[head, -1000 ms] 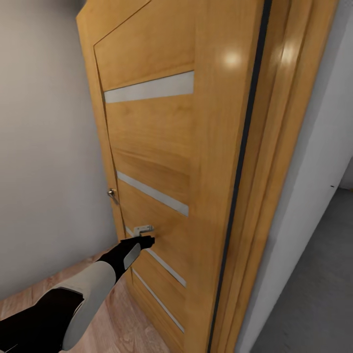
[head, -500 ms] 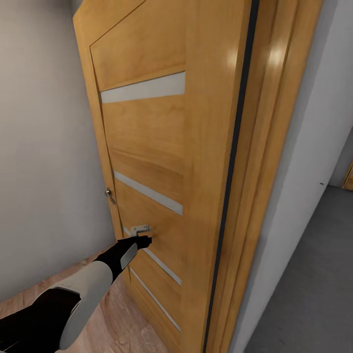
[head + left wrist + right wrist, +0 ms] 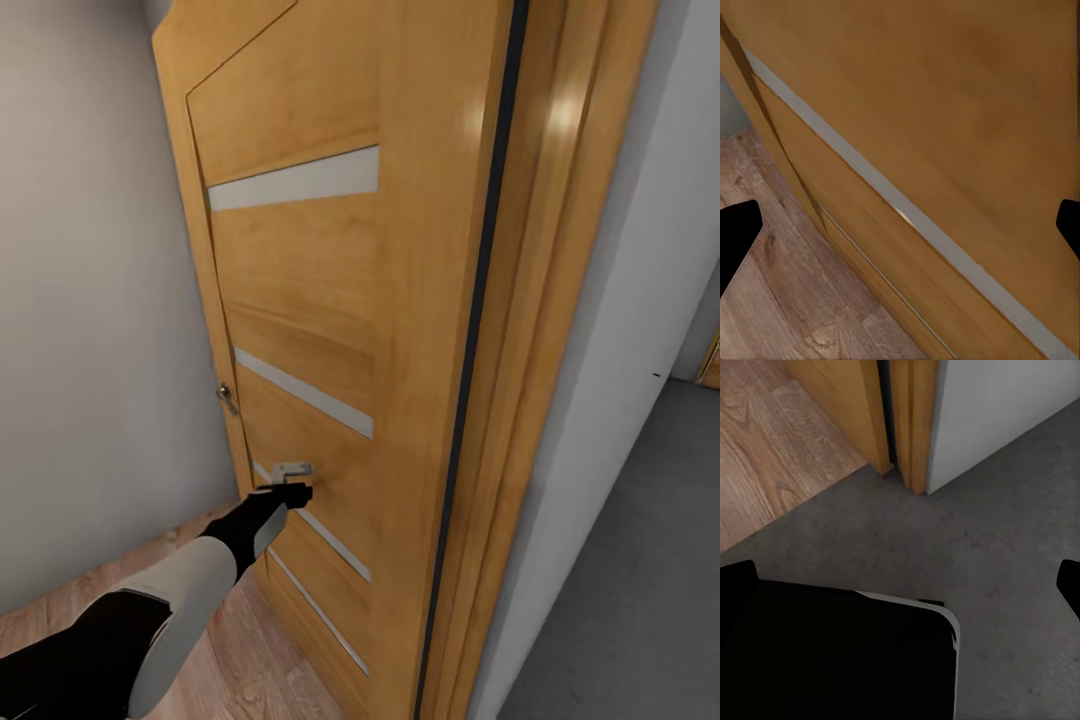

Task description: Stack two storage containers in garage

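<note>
My left arm reaches forward, its left gripper (image 3: 290, 491) at the face of one wooden door (image 3: 320, 300), just beneath a small pale fitting (image 3: 291, 467); in the left wrist view the fingertips (image 3: 736, 232) sit wide apart, holding nothing. The right gripper's (image 3: 900, 585) tips are likewise spread, empty, over the floor (image 3: 1005, 555). I count four pale stripes on the door and one knob (image 3: 228, 397).

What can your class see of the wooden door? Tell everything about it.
The wooden door is glossy honey-coloured wood with pale horizontal strips set in it. It stands swung open against the frame, over the plank floor. A small metal handle sits on its far edge. The left tool is at its face, by a small pale fitting.
</note>
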Controlling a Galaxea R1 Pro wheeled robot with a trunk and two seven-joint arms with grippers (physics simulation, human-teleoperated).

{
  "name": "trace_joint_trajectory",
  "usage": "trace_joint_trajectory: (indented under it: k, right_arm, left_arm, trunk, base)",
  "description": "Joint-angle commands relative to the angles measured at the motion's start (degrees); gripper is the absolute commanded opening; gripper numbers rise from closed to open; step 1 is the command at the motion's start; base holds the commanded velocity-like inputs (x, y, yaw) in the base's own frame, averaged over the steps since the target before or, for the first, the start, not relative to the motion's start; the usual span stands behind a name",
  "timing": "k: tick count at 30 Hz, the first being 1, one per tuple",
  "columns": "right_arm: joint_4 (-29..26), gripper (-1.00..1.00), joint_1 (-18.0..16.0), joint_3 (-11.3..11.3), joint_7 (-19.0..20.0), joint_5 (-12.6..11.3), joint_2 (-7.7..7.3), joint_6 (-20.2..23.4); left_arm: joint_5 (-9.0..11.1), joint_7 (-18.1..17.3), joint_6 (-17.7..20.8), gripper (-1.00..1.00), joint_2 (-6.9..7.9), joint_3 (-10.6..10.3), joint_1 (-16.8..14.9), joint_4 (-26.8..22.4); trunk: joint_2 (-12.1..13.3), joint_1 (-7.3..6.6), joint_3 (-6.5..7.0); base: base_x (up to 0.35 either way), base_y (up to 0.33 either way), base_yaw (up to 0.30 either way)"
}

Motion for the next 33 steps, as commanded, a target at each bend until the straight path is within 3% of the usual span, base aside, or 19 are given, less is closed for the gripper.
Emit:
trace_joint_trajectory:
  k: [1,14,15,25,33]
  right_arm:
    - [0.07,1.00,-0.01,0.12,0.08,0.01,-0.01,-0.21]
    - [0.07,1.00,-0.01,0.73,0.15,0.01,-0.01,-0.20]
    - [0.07,1.00,-0.01,3.47,0.09,-0.05,-0.01,-0.28]
    - [0.07,1.00,-0.01,4.24,0.01,-0.08,-0.01,-0.29]
    - [0.07,1.00,-0.01,4.25,0.01,-0.09,-0.01,-0.29]
  left_arm:
    - [0.86,0.06,0.00,1.00,-0.32,-0.58,0.01,-0.45]
    - [-3.50,0.84,-0.42,1.00,-0.40,-0.09,0.01,-0.10]
    - [8.31,-1.11,-0.42,1.00,-2.05,-0.03,-0.02,-0.90]
    - [8.31,-1.11,-0.41,1.00,-2.05,-0.03,0.00,-0.90]
    - [8.31,-1.11,-0.39,1.00,-2.05,-0.03,0.00,-0.90]
  trunk:
    - [-0.03,0.02,0.01]
    - [-0.03,0.02,0.01]
    - [-0.03,0.02,0.01]
    - [-0.03,0.02,0.01]
    - [-0.03,0.02,0.01]
  base:
    - [0.000,0.000,0.000]
    - [0.000,0.000,-0.049]
    - [0.000,0.000,-0.049]
    - [0.000,0.000,-0.010]
    - [0.000,0.000,-0.149]
